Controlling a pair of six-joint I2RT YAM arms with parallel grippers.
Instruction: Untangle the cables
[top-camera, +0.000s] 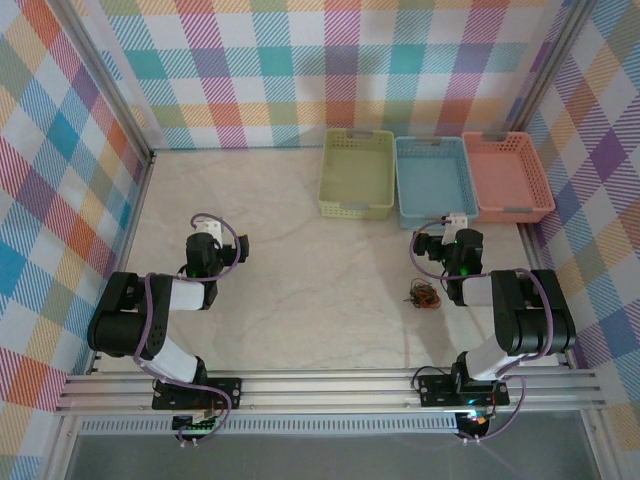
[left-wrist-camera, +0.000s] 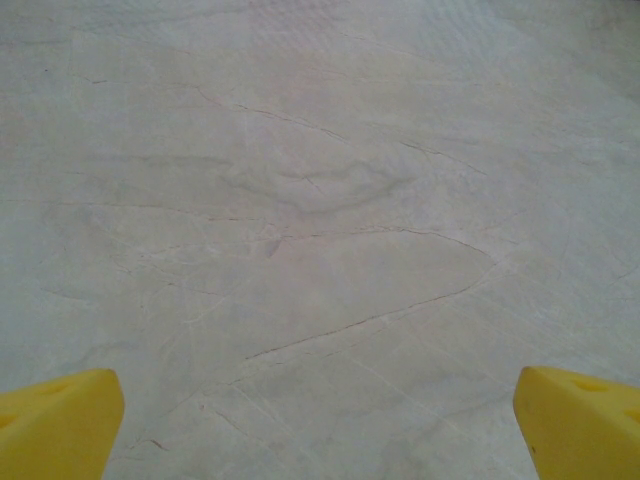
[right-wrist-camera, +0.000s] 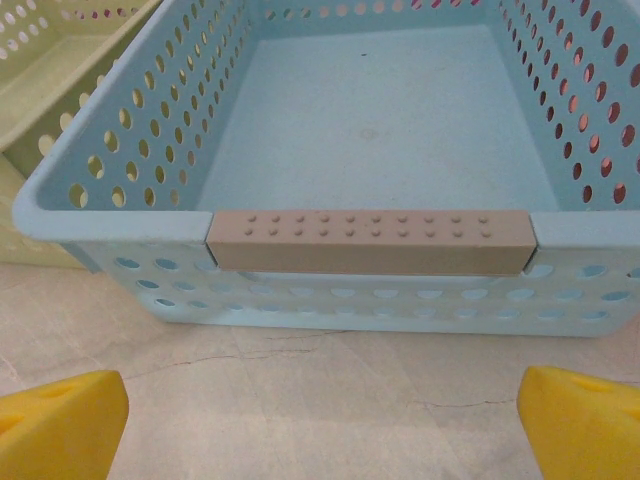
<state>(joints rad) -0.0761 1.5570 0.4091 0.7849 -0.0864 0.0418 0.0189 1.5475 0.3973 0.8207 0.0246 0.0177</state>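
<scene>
A robot lab's test cell: the left arm (top-camera: 175, 295) and right arm (top-camera: 520, 310) sit bolted to an aluminium rail (top-camera: 330, 385) at the edge of a marbled table (top-camera: 300, 250), boxed in by plaid backdrop walls (top-camera: 330, 70) on metal framing (top-camera: 108, 90), with a green basket (top-camera: 356, 172), blue basket (top-camera: 434, 180) and pink basket (top-camera: 507, 175) lined up behind.

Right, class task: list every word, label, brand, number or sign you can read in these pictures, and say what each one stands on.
None: no readable text in any view.
The blue basket has a grey handle strip with two rows of dots, not letters.
The green basket, pink basket and plaid walls bear no print.
The cable tangle is too small to show any marking.
</scene>
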